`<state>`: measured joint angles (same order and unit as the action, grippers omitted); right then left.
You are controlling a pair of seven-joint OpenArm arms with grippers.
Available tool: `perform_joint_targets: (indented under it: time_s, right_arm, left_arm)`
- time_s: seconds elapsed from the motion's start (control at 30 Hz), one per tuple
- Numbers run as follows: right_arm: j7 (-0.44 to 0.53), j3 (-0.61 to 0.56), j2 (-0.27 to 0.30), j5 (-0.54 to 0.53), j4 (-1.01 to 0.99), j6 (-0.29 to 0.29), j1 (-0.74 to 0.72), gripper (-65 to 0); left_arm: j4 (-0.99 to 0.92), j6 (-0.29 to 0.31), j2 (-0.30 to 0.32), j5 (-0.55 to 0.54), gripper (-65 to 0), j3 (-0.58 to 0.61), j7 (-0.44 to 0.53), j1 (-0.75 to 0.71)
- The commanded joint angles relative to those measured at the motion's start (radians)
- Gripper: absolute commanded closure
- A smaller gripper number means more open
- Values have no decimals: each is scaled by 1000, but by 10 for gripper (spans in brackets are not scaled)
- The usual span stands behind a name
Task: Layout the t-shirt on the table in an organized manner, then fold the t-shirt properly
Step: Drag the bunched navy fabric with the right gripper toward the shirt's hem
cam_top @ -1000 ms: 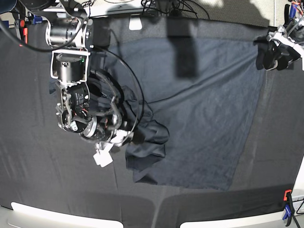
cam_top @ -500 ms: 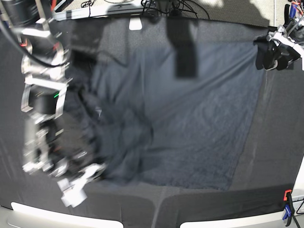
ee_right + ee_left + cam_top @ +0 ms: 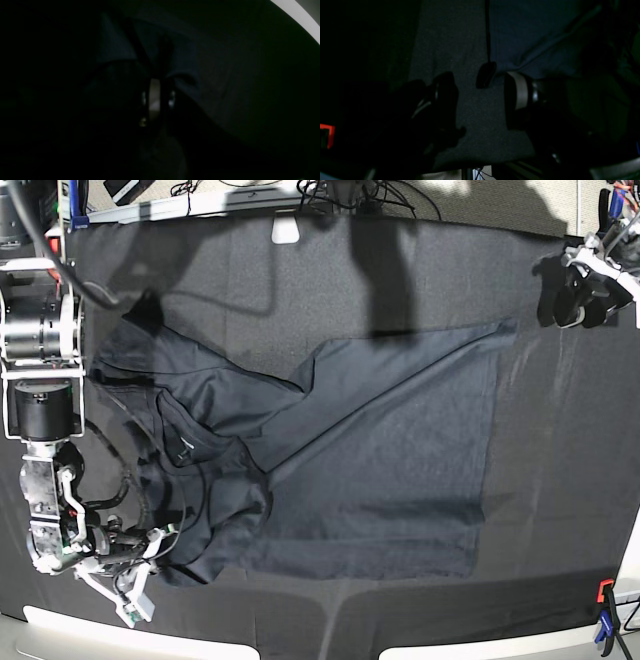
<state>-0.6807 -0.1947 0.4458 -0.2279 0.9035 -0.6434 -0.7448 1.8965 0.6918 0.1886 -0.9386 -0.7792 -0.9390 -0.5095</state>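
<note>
The dark t-shirt (image 3: 380, 470) lies spread over the black-clothed table (image 3: 560, 510), flat on its right half and rumpled with folds on its left. My right gripper (image 3: 158, 540) is raised above the table by the shirt's front-left corner. In the very dark right wrist view, its fingers (image 3: 163, 75) stand close together with shirt folds (image 3: 225, 82) around them; whether they pinch the cloth is not visible. My left gripper (image 3: 578, 292) hovers at the back right, open and empty, clear of the shirt's corner. In the left wrist view its fingers (image 3: 517, 100) are wide apart over bare cloth.
A red and blue clamp (image 3: 604, 620) grips the front right table corner, and a blue clamp (image 3: 72, 205) sits at the back left. Cables (image 3: 350, 192) and a white tab (image 3: 285, 230) line the back edge. The pale table rim (image 3: 120, 635) runs along the front.
My right arm swung left and toward the front, dragging the bunched part of the shirt out. The shirt's right edge slid left, away from the left gripper, which stayed put.
</note>
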Motion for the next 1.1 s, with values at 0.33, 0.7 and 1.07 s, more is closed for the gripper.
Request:
perform_joint_targets:
  time_s: [0.33,0.7,1.07]
  right_arm:
    - [49,87,15,-40,18,15,-42,-262]
    - [103,97,28,-50,-175,200,-69,-261]
    - [-68,97,23,-379,-359,-55,-89,-260]
  left_arm:
    - [16,6,11,-23,-296,-6,27,-3]
    - [16,6,11,-23,-296,-6,27,-6]
    - [16,6,11,-24,-296,-5,27,-6]
